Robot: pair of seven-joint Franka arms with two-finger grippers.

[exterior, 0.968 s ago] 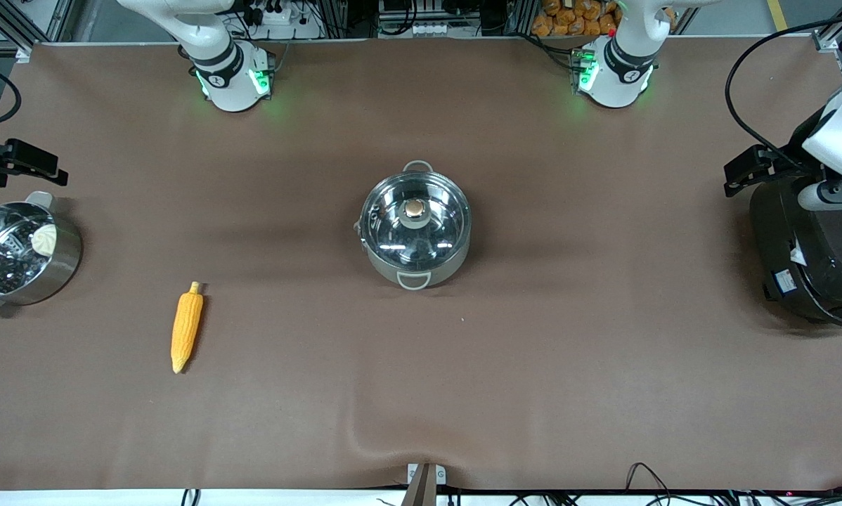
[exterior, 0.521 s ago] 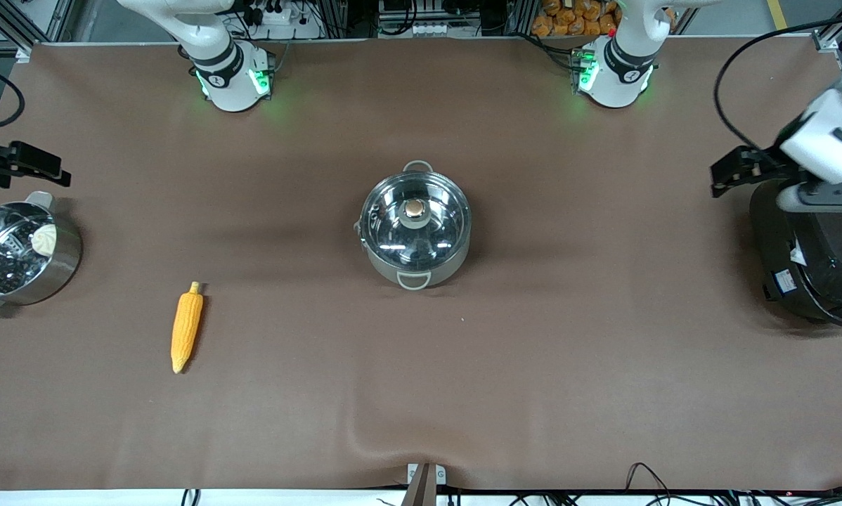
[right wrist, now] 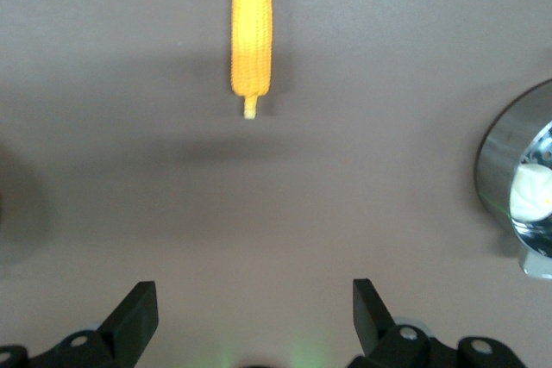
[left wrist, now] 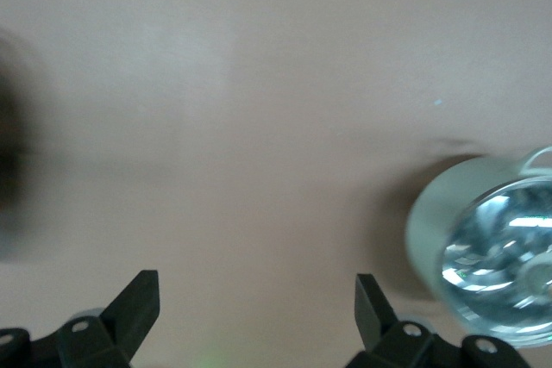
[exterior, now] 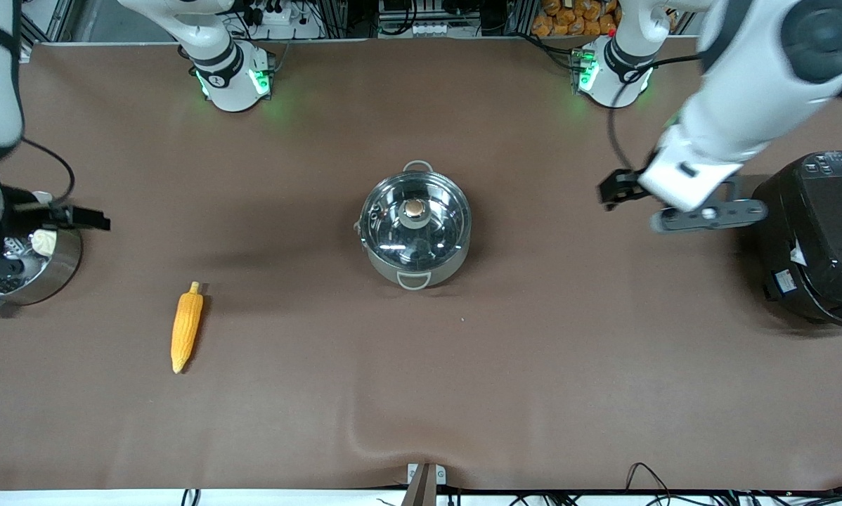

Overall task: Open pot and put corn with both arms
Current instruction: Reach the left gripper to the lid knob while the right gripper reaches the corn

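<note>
Our left gripper [exterior: 607, 195] hangs over bare bench [exterior: 547, 351] between the round shiny steel pot [exterior: 415, 228], lid on at mid-bench, and the black rice cooker [exterior: 818, 239]; its fingers [left wrist: 138, 303] are spread. We should centre on the copper-coloured knob [exterior: 414, 208] before descending. Our right gripper [right wrist: 254, 321], fingers apart, is over the right arm's end; the tapered yellow-orange corn cob [exterior: 186, 327] lies untouched nearby.
</note>
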